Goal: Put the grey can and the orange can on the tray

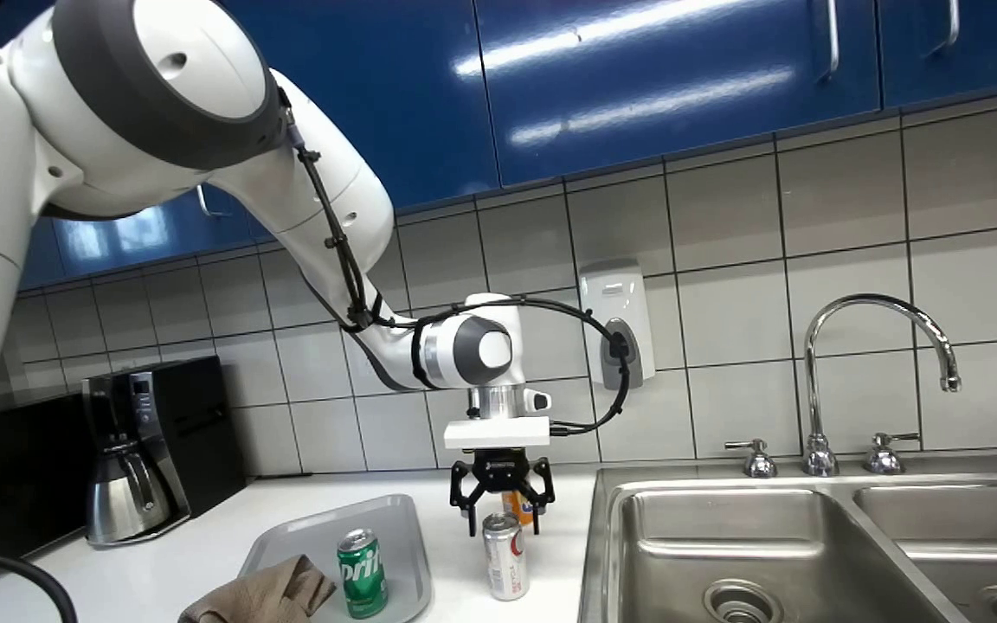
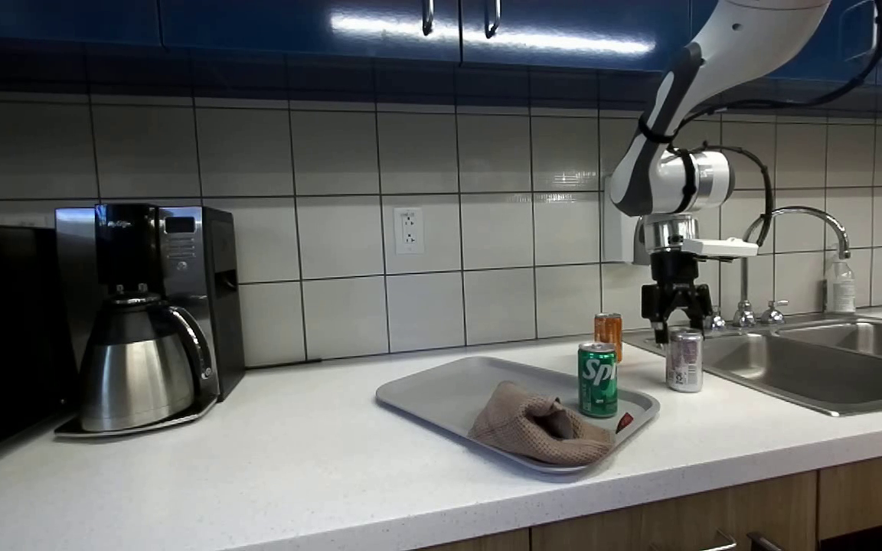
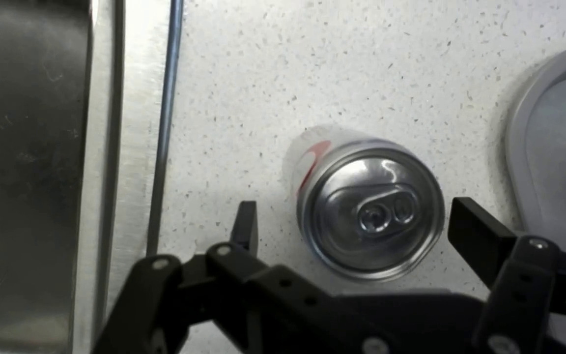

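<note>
The grey can (image 1: 505, 567) stands upright on the counter between tray and sink. It also shows in an exterior view (image 2: 684, 373) and from above in the wrist view (image 3: 371, 211). My gripper (image 1: 504, 522) is open and points down just above it. In the wrist view the can's top lies between the spread fingers (image 3: 355, 223), closer to the right one, with a gap on the left. The orange can (image 2: 608, 327) stands upright farther back near the wall, partly hidden behind my gripper in an exterior view (image 1: 516, 504). The pale grey tray (image 2: 441, 390) lies beside the cans.
A green can (image 2: 598, 386) stands on the tray beside a crumpled brown cloth (image 2: 521, 425) and a small dark red piece (image 2: 624, 422). The steel sink (image 1: 715, 536) with its faucet (image 1: 819, 389) borders the grey can's other side. A coffee maker (image 2: 150, 321) stands by the wall.
</note>
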You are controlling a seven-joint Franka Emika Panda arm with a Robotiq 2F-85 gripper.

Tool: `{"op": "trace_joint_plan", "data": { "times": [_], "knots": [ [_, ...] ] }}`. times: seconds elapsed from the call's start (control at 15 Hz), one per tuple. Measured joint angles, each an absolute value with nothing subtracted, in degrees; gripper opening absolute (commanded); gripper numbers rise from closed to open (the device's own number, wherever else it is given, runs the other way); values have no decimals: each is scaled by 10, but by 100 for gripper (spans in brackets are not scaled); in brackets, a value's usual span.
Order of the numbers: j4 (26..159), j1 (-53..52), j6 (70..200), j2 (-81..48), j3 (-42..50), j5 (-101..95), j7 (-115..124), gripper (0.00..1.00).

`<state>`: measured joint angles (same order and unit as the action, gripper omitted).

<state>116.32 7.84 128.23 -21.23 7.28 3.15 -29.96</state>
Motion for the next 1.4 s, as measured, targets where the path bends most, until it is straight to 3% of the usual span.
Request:
{"op": "trace_joint_plan", "data": {
  "times": [1.4],
  "knots": [
    [1188, 81, 1296, -212, 73, -1, -295, 100]
  ]
}}
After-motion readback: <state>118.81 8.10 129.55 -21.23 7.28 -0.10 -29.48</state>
